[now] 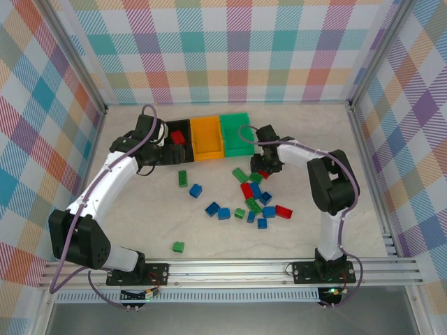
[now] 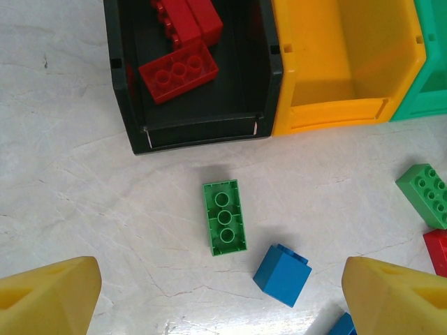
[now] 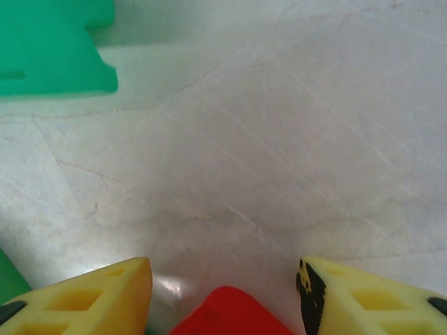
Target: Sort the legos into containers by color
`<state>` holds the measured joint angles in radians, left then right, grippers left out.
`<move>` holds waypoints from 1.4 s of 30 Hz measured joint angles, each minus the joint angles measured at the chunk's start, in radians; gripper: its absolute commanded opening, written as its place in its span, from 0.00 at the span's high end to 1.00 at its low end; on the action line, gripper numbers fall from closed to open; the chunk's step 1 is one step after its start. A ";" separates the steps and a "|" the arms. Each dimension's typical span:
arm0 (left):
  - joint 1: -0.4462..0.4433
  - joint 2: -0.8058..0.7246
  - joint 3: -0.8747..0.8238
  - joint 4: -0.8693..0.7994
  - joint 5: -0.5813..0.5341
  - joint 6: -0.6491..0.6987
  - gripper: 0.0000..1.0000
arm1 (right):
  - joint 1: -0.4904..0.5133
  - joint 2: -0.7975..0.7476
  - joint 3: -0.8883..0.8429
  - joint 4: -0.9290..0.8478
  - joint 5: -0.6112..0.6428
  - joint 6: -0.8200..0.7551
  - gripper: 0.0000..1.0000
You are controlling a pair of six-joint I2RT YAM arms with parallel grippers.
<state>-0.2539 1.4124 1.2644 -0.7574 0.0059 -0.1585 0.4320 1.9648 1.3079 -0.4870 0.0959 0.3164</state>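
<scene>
Three containers stand in a row at the back: black bin (image 1: 170, 155), orange bin (image 1: 207, 137), green bin (image 1: 237, 134). Red legos (image 2: 178, 70) lie in the black bin (image 2: 202, 129); the orange bin (image 2: 335, 115) holds nothing. My left gripper (image 2: 220, 273) hangs open in front of the black bin, above an upturned green brick (image 2: 225, 217) and a blue brick (image 2: 281, 274). My right gripper (image 3: 223, 264) is low over the table with a red brick (image 3: 227, 314) between its fingers, a gap showing on each side. The green bin's corner (image 3: 49, 49) lies beyond it.
Loose blue, green and red bricks (image 1: 255, 202) are scattered right of centre. One green brick (image 1: 179, 246) lies alone toward the near edge. Another green brick (image 2: 424, 194) and a red one (image 2: 438, 250) sit at the right of the left wrist view. Plaid walls enclose the table.
</scene>
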 measured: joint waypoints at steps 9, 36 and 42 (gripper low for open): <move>0.000 -0.001 -0.001 0.000 0.001 0.000 0.11 | 0.000 -0.097 -0.117 -0.034 0.022 0.011 0.33; 0.000 -0.004 -0.007 0.000 -0.004 -0.001 0.11 | -0.002 -0.122 -0.147 -0.092 0.034 0.011 0.75; 0.002 -0.004 -0.008 0.000 -0.021 -0.001 0.10 | 0.006 -0.156 -0.139 -0.082 -0.052 0.004 0.80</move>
<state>-0.2516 1.4086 1.2564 -0.7570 -0.0154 -0.1596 0.4381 1.8084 1.1687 -0.5694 0.0437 0.3206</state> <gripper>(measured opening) 0.898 0.316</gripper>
